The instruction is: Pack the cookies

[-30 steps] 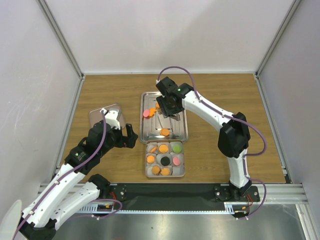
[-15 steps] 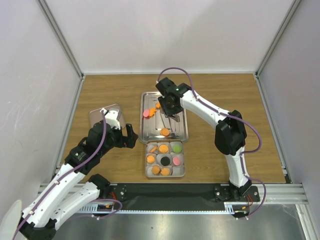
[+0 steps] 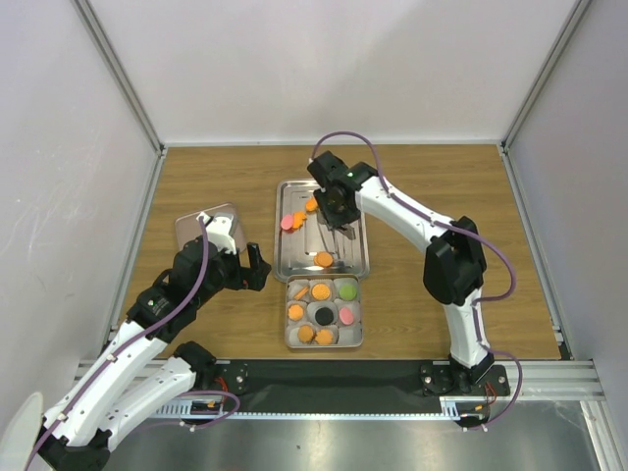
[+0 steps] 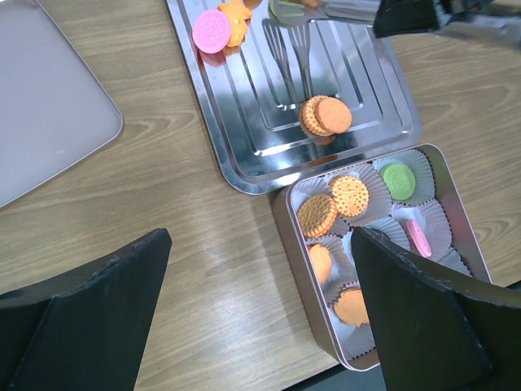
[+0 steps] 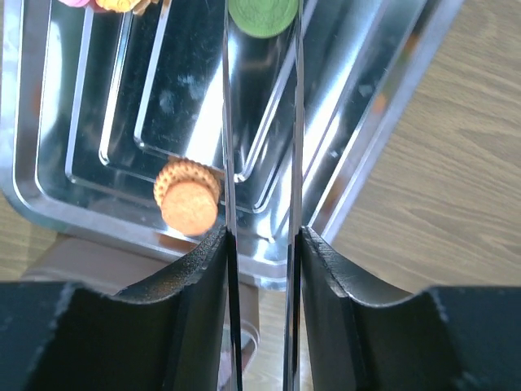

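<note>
Orange, pink, green and black cookies (image 4: 351, 195), some in white pleated paper cups (image 4: 421, 164); one green cookie (image 5: 262, 16) over the shiny ribbed silver tray (image 4: 244, 147); brown wood-grain desk (image 4: 163, 220).

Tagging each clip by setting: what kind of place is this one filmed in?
Probably a lab robot cell, not a kitchen: plain white panel walls in metal framing enclose a wooden table, two arms are bolted to a rail at its near edge, and cookies lie on a steel tray.
</note>
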